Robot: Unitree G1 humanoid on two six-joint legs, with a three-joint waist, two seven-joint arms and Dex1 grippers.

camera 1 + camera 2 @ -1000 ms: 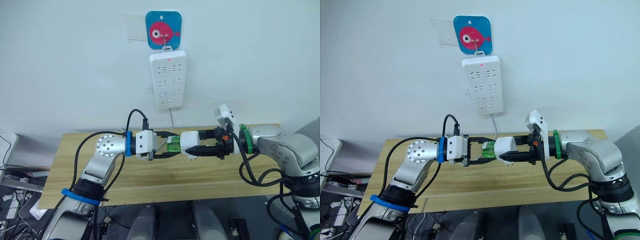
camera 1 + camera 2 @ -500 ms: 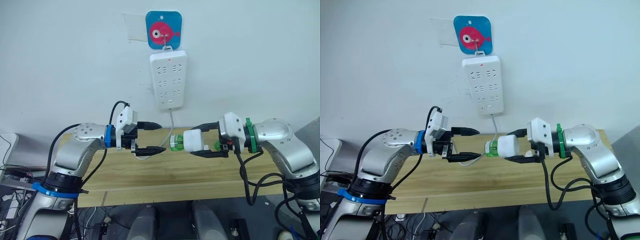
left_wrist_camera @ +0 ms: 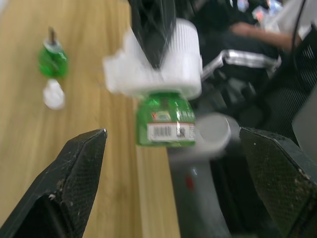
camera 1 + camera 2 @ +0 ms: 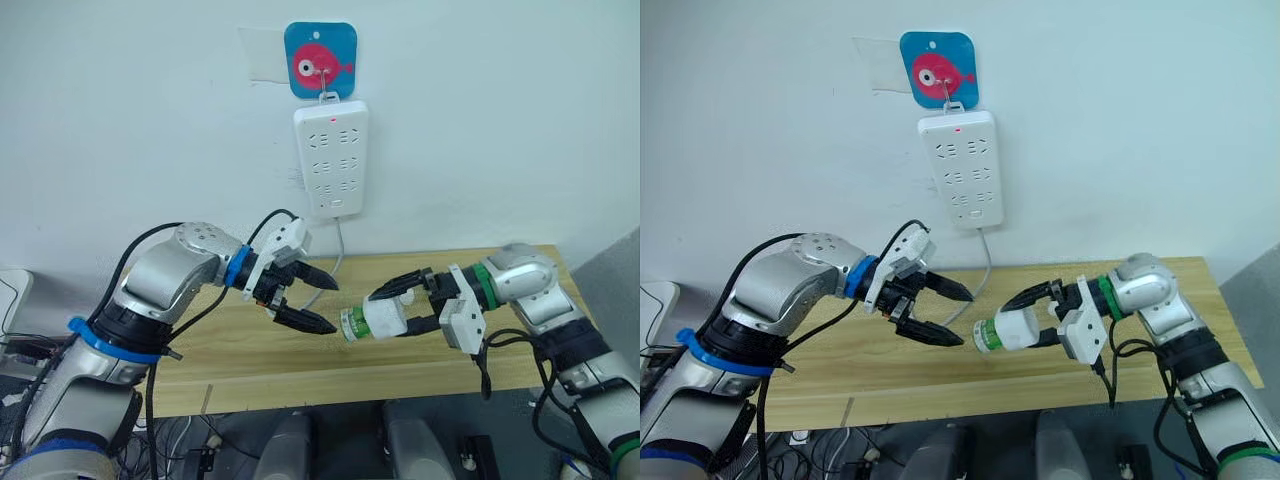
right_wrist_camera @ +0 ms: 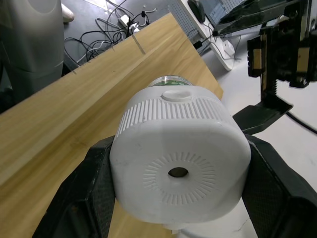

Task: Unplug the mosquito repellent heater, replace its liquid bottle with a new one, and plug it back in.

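We held the heater (image 4: pixel 1012 328) clamped in our right gripper (image 4: pixel 1038 318), out over the wooden table (image 4: pixel 1140 280) and below the power strip (image 4: pixel 961 168) on the wall, unplugged, with the green bottle (image 3: pixel 166 121) pointing toward our left gripper (image 4: pixel 952 314). The left fingers (image 3: pixel 74 171) stood wide apart, just short of the bottle and not touching it.

To do this step well, we judged that the left gripper should come straight along the bottle's axis, close on the labelled green part and not on the white collar, then twist while the right gripper kept the heater from turning. A skewed grip could slip on the smooth plastic.

The heater looked small, white and rounded, with fine ribs around its edge and a round vent hole in the middle of its top. The bottle screwed into it was clear green with a white barcode label. On the table beyond it lay a second green bottle (image 3: pixel 52 56) with a small white cap (image 3: pixel 53 94) just beside it, which we took to be the replacement.
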